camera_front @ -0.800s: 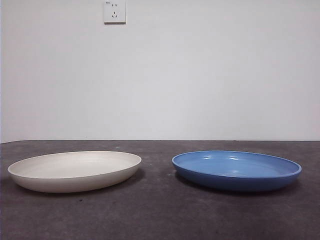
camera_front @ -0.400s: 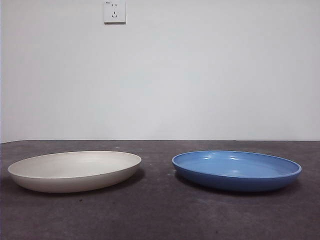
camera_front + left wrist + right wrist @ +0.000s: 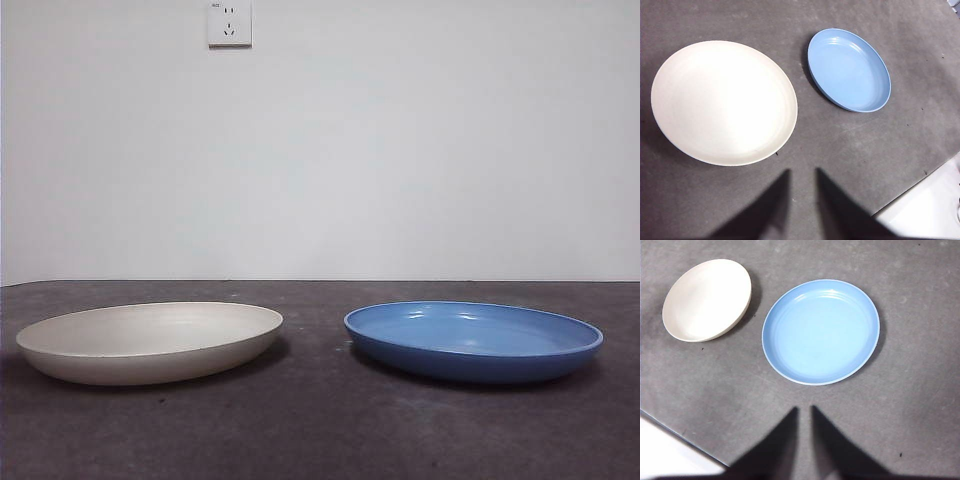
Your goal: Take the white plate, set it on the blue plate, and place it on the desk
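The white plate [image 3: 150, 342] lies on the desk [image 3: 320, 430] at the left, and the blue plate [image 3: 473, 340] lies beside it at the right, a gap between them. Both are empty. No arm shows in the front view. My left gripper [image 3: 802, 171] hovers high above the desk, near the white plate [image 3: 724, 102], with the blue plate [image 3: 849, 69] farther off. Its jaws are close together and empty. My right gripper [image 3: 804, 408] hovers high near the blue plate [image 3: 821, 331], with the white plate [image 3: 706, 299] farther off. Its jaws are close together and empty.
A white wall with a socket [image 3: 229, 22] stands behind the desk. The desk's edge [image 3: 912, 187] shows in the left wrist view, and another edge [image 3: 677, 432] in the right wrist view.
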You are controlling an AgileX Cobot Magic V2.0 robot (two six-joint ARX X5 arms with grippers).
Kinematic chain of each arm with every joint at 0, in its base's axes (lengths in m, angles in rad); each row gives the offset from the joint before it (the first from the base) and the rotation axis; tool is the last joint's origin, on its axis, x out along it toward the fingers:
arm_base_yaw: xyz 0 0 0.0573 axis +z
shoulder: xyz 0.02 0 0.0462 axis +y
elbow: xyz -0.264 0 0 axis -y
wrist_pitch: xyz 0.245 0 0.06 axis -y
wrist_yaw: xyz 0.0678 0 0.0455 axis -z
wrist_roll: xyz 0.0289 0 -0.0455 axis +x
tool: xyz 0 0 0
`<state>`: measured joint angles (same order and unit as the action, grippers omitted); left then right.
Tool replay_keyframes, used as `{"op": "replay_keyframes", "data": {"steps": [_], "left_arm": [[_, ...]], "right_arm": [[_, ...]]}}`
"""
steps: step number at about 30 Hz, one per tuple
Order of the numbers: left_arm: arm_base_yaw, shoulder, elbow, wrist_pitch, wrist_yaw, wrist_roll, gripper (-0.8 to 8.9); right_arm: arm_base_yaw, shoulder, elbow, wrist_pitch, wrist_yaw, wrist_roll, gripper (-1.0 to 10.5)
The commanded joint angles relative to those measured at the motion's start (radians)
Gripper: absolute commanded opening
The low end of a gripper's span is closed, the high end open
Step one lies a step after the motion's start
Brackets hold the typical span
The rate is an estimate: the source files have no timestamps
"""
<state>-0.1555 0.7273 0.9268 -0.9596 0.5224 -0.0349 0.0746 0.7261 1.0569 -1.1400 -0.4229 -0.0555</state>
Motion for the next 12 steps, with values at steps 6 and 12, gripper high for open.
{"op": "replay_keyframes", "data": {"steps": [6, 12], "left_arm": [[-0.003, 0.011, 0.022, 0.017, -0.003, 0.015, 4.65], [-0.003, 0.058, 0.022, 0.035, -0.064, -0.007, 4.64]], "right_arm": [[0.004, 0.005, 0.018, 0.01, 0.008, 0.001, 4.7], [0.004, 0.005, 0.018, 0.013, 0.007, 0.003, 4.7]]}}
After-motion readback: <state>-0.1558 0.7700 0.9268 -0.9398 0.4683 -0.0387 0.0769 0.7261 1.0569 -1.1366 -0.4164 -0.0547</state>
